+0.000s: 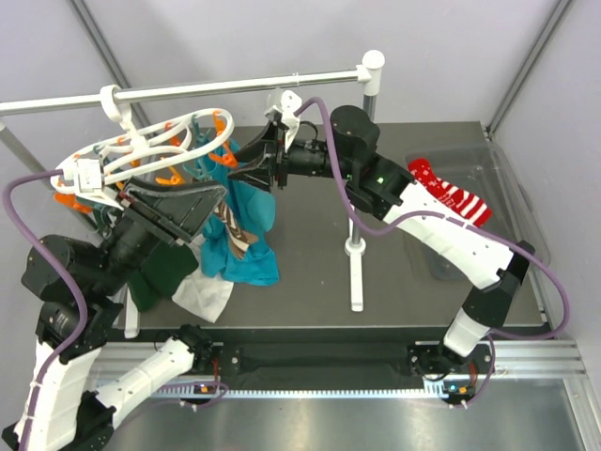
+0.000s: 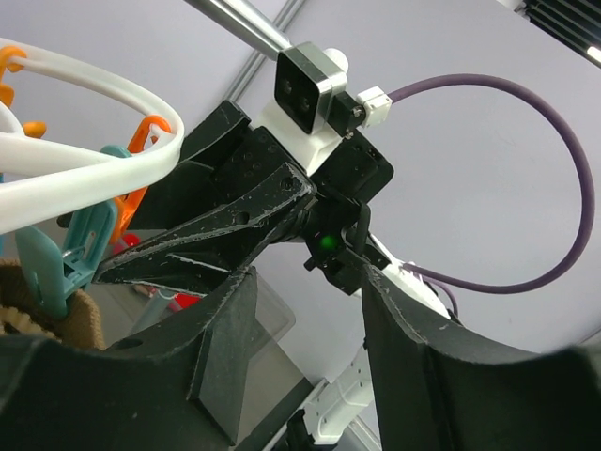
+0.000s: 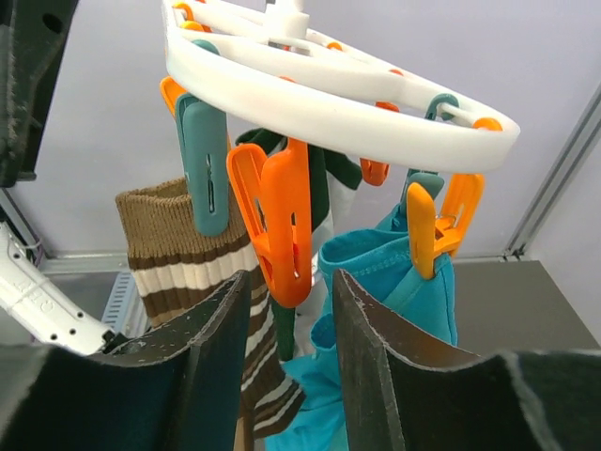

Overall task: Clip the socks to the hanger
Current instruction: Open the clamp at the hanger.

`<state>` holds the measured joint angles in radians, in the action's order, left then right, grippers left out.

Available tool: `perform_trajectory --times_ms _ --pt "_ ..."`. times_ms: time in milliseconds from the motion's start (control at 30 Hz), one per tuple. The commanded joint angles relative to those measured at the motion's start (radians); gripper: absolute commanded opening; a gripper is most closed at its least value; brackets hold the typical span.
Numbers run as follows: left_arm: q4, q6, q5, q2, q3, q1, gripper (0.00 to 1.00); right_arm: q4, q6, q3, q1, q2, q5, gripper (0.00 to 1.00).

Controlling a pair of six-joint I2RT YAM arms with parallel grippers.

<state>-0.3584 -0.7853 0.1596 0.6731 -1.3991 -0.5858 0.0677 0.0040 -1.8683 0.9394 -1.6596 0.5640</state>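
1. Your left fingers (image 1: 208, 211) stand apart and empty, just beside the hanger (image 3: 376, 108).
2. A brown sock (image 3: 164, 244) hangs upright from a teal pin (image 3: 205, 160).
3. Your right fingers (image 3: 293, 282) are spread and straddle an upright orange pin (image 3: 282, 216), not clamped.
4. A red sock (image 1: 451, 195) lies far right, well apart from the hanger; your right arm is nearer.

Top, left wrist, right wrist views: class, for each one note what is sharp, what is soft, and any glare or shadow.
Top view: even light, sharp throughout, a glare strip along the frame at the near edge. Left wrist view: left fingers dark and soft up close, right arm behind them sharp. Right wrist view: orange clip crisp, right fingers shadowed.
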Motion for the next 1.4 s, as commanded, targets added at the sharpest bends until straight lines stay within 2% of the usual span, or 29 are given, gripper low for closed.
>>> perform_trajectory --times_ms 0,467,567,700,767,833,1033,1200,1367 --pt "0.038 -0.019 -0.015 0.025 -0.032 0.001 0.52 -0.097 0.039 -0.057 -0.002 0.0 0.034 0.4" --pt "0.006 -0.061 -0.075 0.033 -0.047 0.003 0.44 -0.12 0.11 -0.094 -0.001 -0.038 0.066 0.29" --pt "0.003 -0.065 -0.083 0.033 -0.054 0.001 0.44 -0.111 0.119 -0.101 -0.001 -0.042 0.068 0.22" --pt "-0.008 -0.075 -0.083 0.046 -0.066 0.001 0.43 -0.088 0.117 -0.097 -0.001 -0.034 0.059 0.05" --pt "-0.023 -0.092 -0.104 0.057 -0.077 0.001 0.4 -0.072 0.114 -0.092 0.002 -0.025 0.05 0.0" --pt "-0.063 -0.097 -0.112 0.071 -0.106 0.003 0.38 -0.071 0.116 -0.088 0.006 -0.014 0.017 0.0" --pt "-0.16 -0.078 -0.147 0.12 -0.155 0.001 0.36 0.075 0.12 -0.118 0.013 0.032 -0.116 0.0" --pt "-0.16 -0.074 -0.184 0.129 -0.144 0.001 0.4 0.251 0.139 -0.196 0.024 0.031 -0.184 0.0" --pt "-0.157 -0.074 -0.175 0.166 -0.144 0.003 0.43 0.38 0.084 -0.299 0.071 0.009 -0.257 0.0"
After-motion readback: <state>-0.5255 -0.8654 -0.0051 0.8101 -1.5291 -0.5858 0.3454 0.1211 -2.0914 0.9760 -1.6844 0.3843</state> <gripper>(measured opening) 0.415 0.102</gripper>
